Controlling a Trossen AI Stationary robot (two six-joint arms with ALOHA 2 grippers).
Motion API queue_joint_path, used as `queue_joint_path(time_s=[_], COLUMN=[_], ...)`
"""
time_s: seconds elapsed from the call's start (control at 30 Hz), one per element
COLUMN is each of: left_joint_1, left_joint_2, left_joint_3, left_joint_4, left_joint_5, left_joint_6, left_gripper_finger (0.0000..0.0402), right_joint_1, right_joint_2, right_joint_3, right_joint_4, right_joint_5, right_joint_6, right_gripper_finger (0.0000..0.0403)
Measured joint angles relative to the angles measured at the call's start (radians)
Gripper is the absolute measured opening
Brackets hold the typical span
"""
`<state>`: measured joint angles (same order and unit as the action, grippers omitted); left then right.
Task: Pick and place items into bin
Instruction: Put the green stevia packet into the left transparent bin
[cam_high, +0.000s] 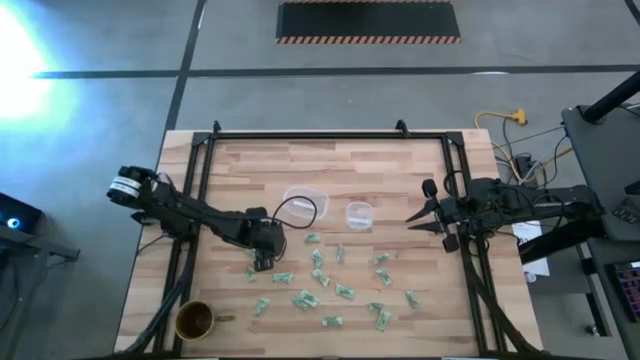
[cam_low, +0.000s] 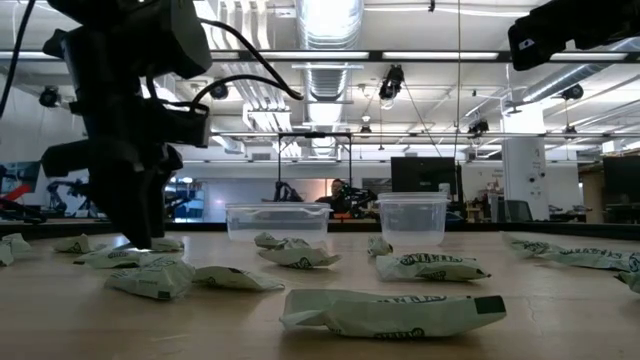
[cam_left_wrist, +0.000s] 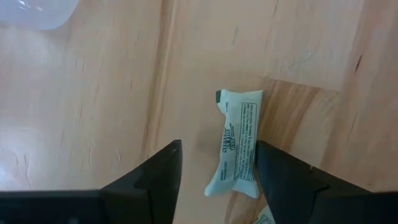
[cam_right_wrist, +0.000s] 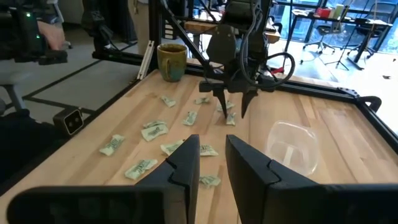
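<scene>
Fingers of the left gripper (cam_left_wrist: 214, 163) are straddling a packet (cam_left_wrist: 236, 144), spread; right gripper (cam_high: 414, 219) is hovering apart, slightly parted.

Grey concrete floor (cam_high: 100, 40), striped mat (cam_high: 368, 22), exposed ceiling ducts (cam_low: 330, 25)

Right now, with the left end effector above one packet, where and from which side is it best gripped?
Grip the packet across its narrow middle, coming straight down. It lies flat and long between the open left end effector fingers, nearer one finger, so centring first seems wise.
</scene>
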<state>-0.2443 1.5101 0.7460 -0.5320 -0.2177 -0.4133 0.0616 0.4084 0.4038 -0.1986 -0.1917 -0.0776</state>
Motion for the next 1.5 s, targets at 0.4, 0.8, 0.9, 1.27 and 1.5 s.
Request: queue_joint_path(time_s=[0.4, 0.8, 0.9, 1.27, 1.5], left_joint_1=[0.0, 0.0, 0.0, 0.092, 0.224], left_joint_2=[0.006, -0.026, -0.045, -0.082, -0.04], left_joint_3=[0.0, 0.044, 0.082, 0.175, 0.172], left_joint_4=[0.0, 0.004, 0.001, 0.165, 0.265], left_joint_5=[0.037, 0.032, 0.014, -0.165, -0.158], left_joint_6=[0.0, 0.032, 0.079, 0.35, 0.422], left_gripper_finger=[0.0023, 0.0001, 0.0001, 0.0, 0.0], right_joint_1=[0.0, 0.0, 0.0, 0.0, 0.0], right_joint_2=[0.0, 0.0, 0.0, 0.002, 0.001], right_joint_3=[0.0, -0.001, -0.001, -0.001, -0.004], right_joint_4=[0.0, -0.001, -0.001, -0.001, -0.008], right_joint_5=[0.0, 0.001, 0.001, 0.009, 0.008], right_joint_6=[0.0, 0.018, 0.018, 0.023, 0.056], right_gripper_finger=[0.0068, 0.0068, 0.0068, 0.0068, 0.0068])
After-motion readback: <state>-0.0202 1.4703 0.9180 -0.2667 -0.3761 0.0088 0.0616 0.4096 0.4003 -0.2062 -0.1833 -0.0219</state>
